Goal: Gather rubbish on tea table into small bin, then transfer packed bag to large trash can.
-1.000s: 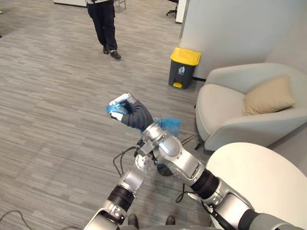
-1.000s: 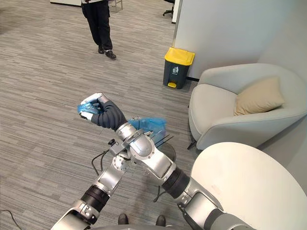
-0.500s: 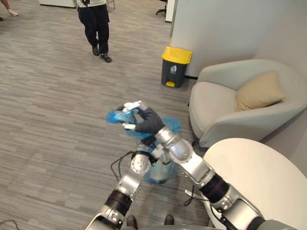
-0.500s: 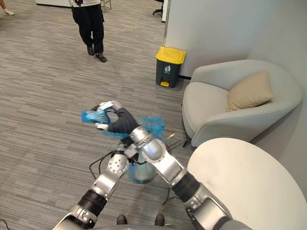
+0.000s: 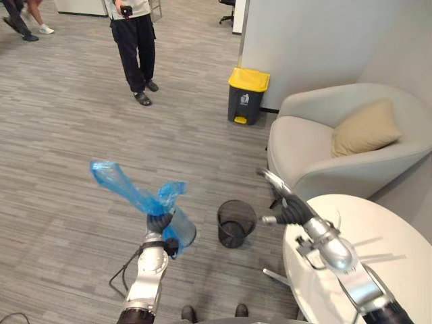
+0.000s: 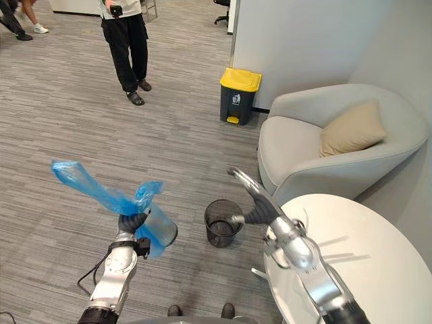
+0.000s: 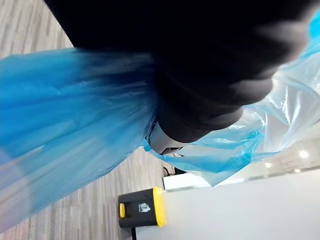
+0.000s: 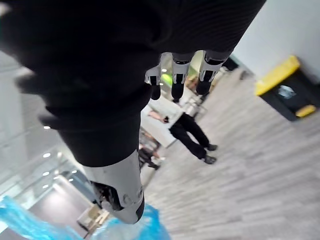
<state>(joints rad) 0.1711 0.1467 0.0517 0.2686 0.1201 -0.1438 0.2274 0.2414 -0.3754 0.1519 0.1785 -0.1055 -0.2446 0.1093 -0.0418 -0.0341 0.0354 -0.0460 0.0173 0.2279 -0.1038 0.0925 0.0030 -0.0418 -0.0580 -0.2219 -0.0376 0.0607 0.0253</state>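
The left hand is clenched round the neck of the blue bag; its loose ends rise above the fingers and the filled part hangs beside the wrist. The right hand, fingers straight and empty, is over the table edge. Beyond sits the small bin, and farther off the yellow-lidded trash can.

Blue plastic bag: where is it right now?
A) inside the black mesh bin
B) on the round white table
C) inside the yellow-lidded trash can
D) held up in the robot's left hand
D: the left hand grips the blue plastic bag above the floor, apart from the black mesh bin.
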